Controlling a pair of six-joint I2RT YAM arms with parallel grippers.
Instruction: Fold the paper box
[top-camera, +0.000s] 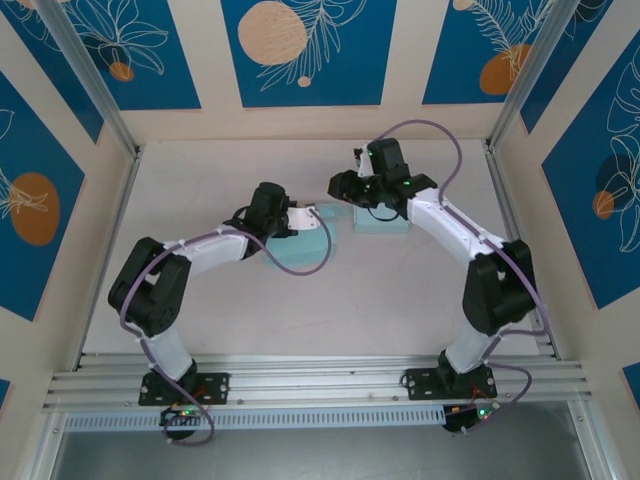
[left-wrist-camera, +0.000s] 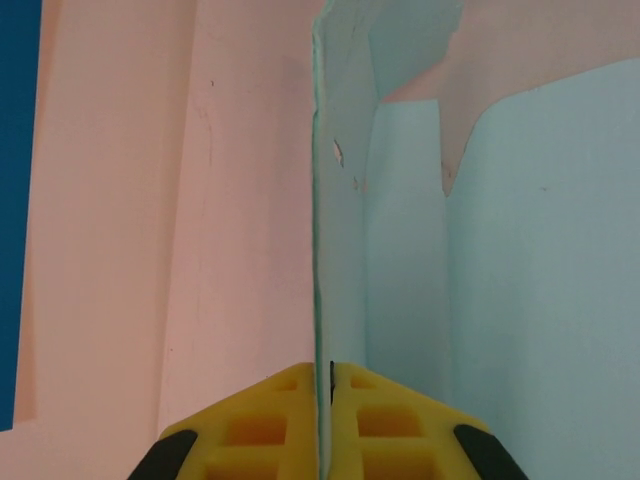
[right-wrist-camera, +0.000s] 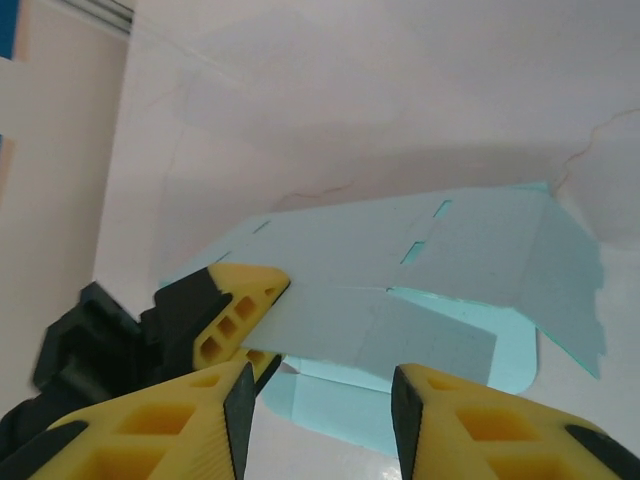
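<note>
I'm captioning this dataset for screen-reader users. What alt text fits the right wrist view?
A partly folded light blue paper box lies on a pale table, its left edge pinched by the left gripper. In the foreground the right gripper hangs close over the box, open and holding nothing.

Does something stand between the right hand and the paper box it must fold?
Nothing visible does. The open right hand faces the paper box directly. The left hand pinches the box's edge, off to one side.
</note>
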